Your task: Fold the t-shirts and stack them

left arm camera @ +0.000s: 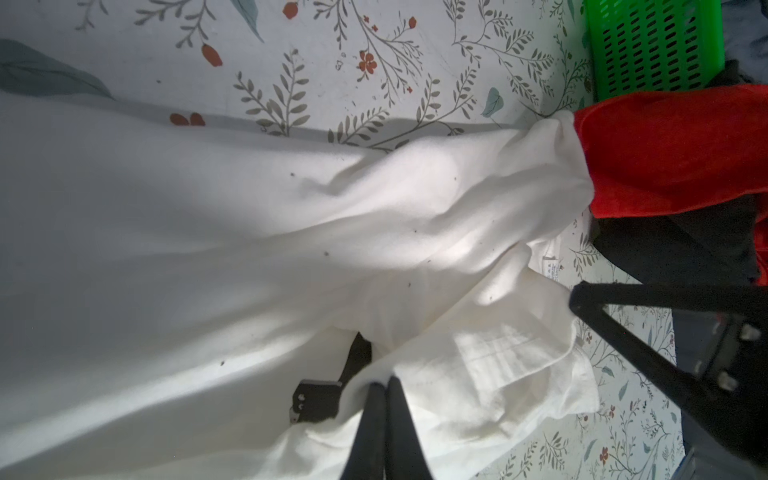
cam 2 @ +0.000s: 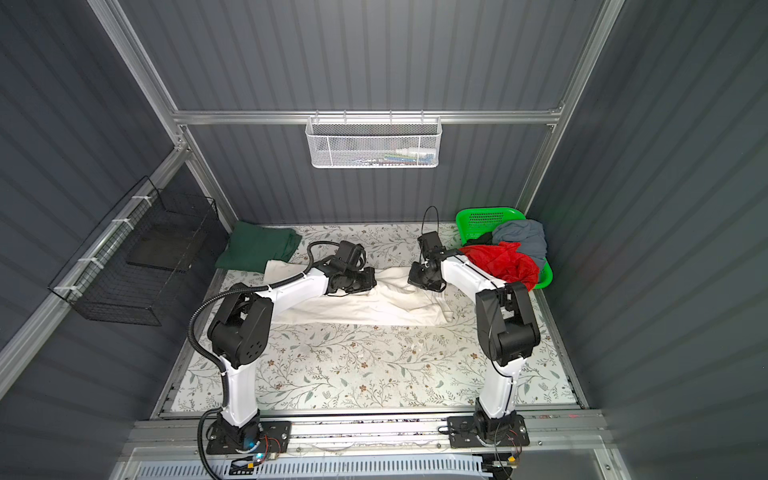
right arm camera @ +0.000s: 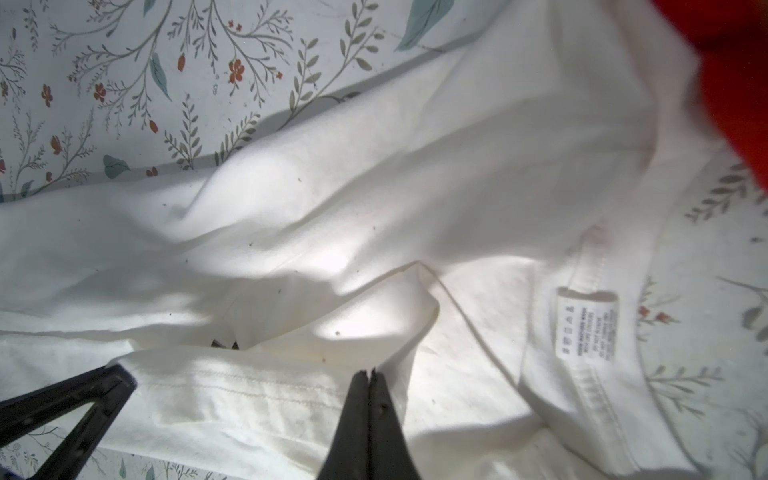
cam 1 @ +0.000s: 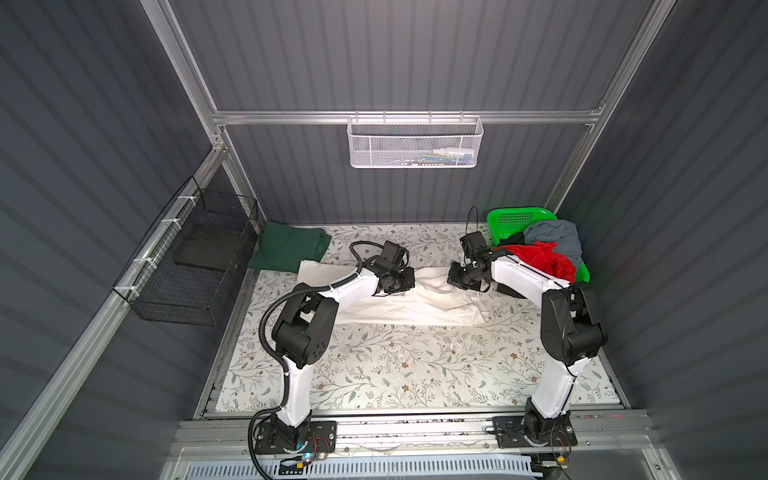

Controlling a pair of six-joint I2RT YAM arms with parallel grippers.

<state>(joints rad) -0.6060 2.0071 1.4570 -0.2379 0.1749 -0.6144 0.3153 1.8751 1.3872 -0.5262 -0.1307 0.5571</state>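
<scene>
A robot cell seen from above, with two arms reaching over a flower-patterned worktop (cam 1: 374, 365). An off-white t-shirt (cam 1: 415, 307) lies stretched across the middle of it, rumpled and only partly flattened. Its neck label (right arm camera: 586, 324) shows in the right wrist view.

The left end effector (cam 1: 409, 279) and the right end effector (cam 1: 451, 276) sit close together over the middle of the shirt. Both are closed, and each appears to pinch a fold of the white cloth. The step in hand looks like spreading or making a first fold. The next move likely calls for carrying both pinches together so the cloth does not bunch.

A dark green t-shirt (cam 1: 286, 247) lies folded in the far left corner. At far right, a bright green basket (cam 1: 517, 218) holds a red t-shirt (cam 1: 540, 257) spilling over its rim, a grey-blue t-shirt (cam 1: 555, 237) and a black t-shirt (cam 1: 513, 240). A white mesh basket (cam 1: 415, 143) on the back rail holds small items too unclear to name.
</scene>
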